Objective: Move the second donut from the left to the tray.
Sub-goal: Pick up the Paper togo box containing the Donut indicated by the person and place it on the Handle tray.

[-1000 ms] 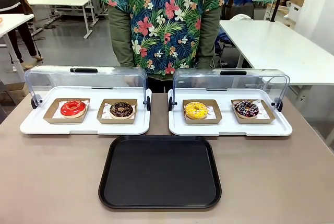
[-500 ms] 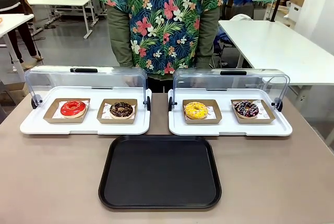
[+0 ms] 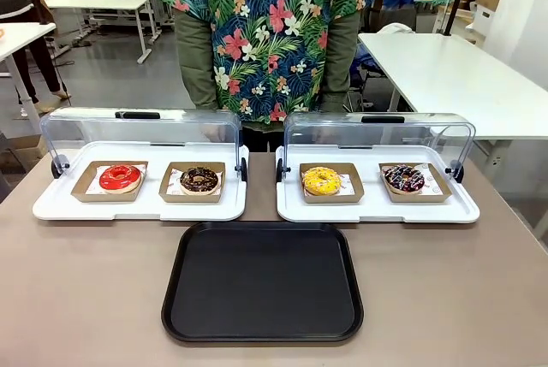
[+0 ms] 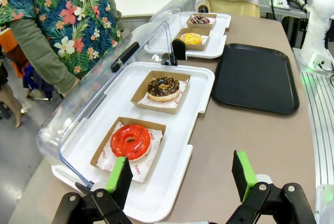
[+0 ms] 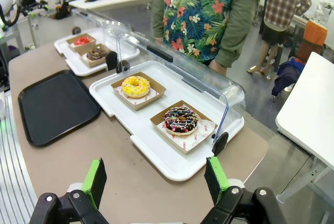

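The chocolate-iced donut (image 3: 200, 180) sits in its brown cardboard holder (image 3: 193, 198) on the left white display tray (image 3: 60, 206), beyond the black tray (image 3: 261, 286) on the bench (image 3: 86, 298). The left gripper (image 4: 181, 174) and right gripper (image 5: 156, 176) both hover with fingers spread wide, holding nothing. The donut looks light and soft, its icing easily marred. The holder's stiff rim seems the safer place to grip.
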Controlling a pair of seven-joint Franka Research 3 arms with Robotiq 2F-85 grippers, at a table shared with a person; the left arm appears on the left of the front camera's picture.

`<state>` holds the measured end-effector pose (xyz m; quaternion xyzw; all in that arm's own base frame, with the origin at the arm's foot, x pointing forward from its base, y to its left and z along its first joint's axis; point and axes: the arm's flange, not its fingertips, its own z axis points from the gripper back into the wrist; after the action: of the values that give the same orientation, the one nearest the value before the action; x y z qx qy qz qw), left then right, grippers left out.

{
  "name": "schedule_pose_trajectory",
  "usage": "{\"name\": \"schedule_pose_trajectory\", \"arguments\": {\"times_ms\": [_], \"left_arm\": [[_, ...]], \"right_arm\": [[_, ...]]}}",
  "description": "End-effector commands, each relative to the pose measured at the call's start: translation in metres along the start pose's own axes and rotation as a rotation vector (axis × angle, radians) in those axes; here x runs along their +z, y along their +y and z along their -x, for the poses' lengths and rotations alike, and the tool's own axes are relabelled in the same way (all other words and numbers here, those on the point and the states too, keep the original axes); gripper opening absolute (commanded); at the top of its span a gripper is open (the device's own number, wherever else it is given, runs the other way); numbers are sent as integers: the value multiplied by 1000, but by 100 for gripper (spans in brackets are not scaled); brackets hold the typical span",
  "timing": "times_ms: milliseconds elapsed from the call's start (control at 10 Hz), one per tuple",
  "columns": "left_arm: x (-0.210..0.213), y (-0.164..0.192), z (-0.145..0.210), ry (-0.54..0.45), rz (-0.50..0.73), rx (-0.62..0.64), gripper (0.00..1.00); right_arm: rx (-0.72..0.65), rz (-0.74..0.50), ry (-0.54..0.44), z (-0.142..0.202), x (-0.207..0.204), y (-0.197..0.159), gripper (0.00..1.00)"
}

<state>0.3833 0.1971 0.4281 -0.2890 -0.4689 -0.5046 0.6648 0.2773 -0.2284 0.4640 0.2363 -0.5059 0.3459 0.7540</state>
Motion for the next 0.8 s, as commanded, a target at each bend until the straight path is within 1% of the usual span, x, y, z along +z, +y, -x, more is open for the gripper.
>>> {"name": "schedule_pose_trajectory", "arguments": {"times_ms": [0, 700], "left_arm": [[1, -1, -3, 12, 3, 9, 100], [1, -1, -3, 12, 3, 9, 100]], "right_arm": [[27, 8, -28, -2, 0, -4, 100], [27, 8, -28, -2, 0, -4, 100]]}}
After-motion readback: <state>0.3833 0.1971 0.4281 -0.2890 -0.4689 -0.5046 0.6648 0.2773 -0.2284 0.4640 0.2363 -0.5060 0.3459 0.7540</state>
